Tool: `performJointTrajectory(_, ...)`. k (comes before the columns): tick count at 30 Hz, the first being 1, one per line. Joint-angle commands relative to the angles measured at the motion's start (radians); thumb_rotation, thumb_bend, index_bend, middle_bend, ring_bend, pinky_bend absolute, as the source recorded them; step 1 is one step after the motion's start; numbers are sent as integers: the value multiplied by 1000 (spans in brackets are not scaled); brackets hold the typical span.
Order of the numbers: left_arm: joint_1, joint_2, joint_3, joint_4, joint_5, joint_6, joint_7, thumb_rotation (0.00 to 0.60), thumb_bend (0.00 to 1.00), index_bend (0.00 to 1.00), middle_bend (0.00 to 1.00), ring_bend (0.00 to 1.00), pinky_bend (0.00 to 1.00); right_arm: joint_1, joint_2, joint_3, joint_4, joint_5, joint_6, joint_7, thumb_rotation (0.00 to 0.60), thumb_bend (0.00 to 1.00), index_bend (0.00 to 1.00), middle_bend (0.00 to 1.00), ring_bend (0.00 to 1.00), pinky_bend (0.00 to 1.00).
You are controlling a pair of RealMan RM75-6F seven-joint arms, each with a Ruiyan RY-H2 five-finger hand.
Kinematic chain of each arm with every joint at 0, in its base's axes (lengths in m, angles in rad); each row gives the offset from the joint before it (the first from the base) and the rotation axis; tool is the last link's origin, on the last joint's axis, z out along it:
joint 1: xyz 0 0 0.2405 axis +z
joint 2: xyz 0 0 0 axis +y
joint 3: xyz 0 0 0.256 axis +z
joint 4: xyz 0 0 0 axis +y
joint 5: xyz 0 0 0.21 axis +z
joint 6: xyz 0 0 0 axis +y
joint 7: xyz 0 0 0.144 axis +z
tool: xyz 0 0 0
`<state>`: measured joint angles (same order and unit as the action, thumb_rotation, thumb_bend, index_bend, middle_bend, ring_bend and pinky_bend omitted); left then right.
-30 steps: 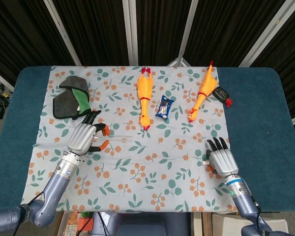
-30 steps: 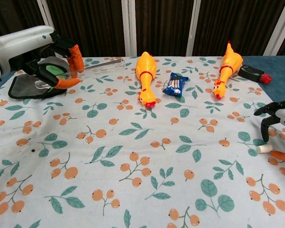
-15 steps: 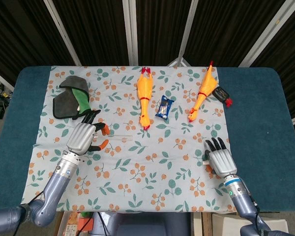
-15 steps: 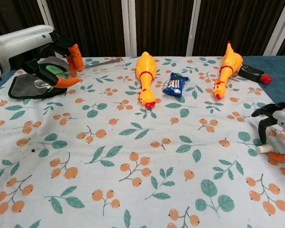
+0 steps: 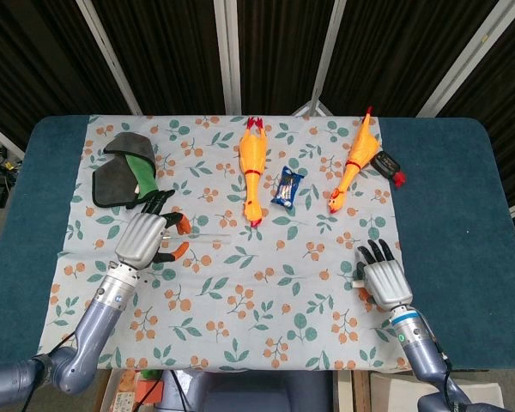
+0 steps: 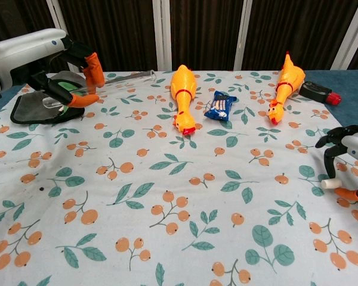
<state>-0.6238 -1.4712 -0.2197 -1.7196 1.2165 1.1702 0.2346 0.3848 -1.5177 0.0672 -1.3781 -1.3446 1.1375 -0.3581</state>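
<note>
Fingers [image 6: 88, 64] of my left hand [image 5: 145, 236] were curled around a clear glass tube [image 6: 116, 80], pinching it between the orange-tipped thumb and the fingers above it. From that grip the tube ran out past the fingertips toward the middle of the cloth, lifted off the surface in the chest view. Just behind those fingers lay the grey mitt [image 5: 118, 176] with its green lining.

On the other side, I had my right hand [image 5: 384, 276] down at the cloth with its dark fingers [image 6: 337, 136] spread and arched downward. Under them, close to the orange thumb tip, lay a small white stub [image 6: 330, 183] on the patterned tablecloth [image 5: 266, 326]; I could not tell whether a fingertip touched it.

Well beyond both sets of fingers, toward the far edge, lay the larger rubber chicken [image 5: 252, 166], a blue snack packet [image 5: 287, 187] just beside it, then the slimmer rubber chicken [image 5: 353, 163]. Past that one, at the cloth's border, rested a black tool with a red tip [image 5: 388, 166].
</note>
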Motion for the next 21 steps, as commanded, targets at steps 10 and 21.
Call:
performJointTrajectory(10,-46,-59,-33,36,-36,-39,-1,600,834,663,532,61,0,36,59,90,-72,4,53,-13,600,399,664,197,57,0)
performJointTrajectory(21,-115,-251,-119,180,-109,-28,-66,600,834,666,532,61,0,117,89,221,-101,-1,115,-46,600,399,663,197,57,0)
